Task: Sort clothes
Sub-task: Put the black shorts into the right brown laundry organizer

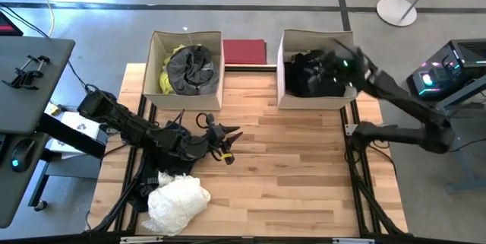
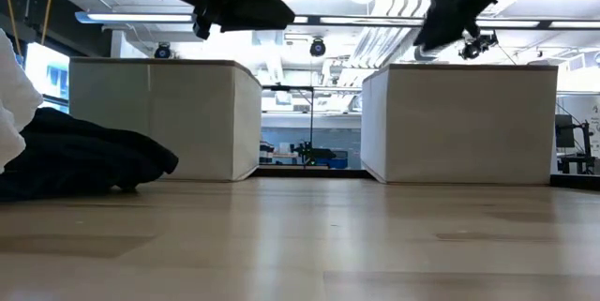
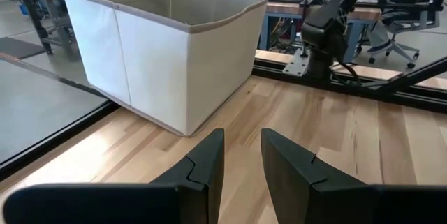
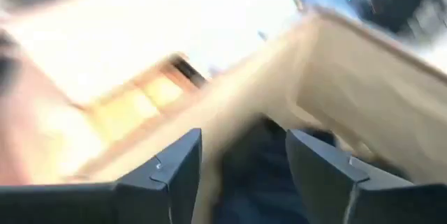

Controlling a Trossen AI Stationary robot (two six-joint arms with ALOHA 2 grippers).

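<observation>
A white garment (image 1: 178,198) lies crumpled at the table's near left. A black garment (image 1: 168,136) lies beside it under my left arm and also shows in the low view (image 2: 75,156). The left beige box (image 1: 186,69) holds a grey-black garment (image 1: 191,68) and a neon yellow one (image 1: 165,77). The right beige box (image 1: 315,69) holds black clothes (image 1: 307,77). My left gripper (image 1: 230,144) is open and empty above the table's middle (image 3: 241,158). My right gripper (image 1: 338,63) is open and empty over the right box, above the dark clothes (image 4: 241,161).
A flat dark red board (image 1: 244,50) lies between the two boxes at the table's far edge. Bare wood (image 1: 296,175) spreads over the table's middle and near right. My right arm's base (image 1: 364,131) stands at the table's right edge.
</observation>
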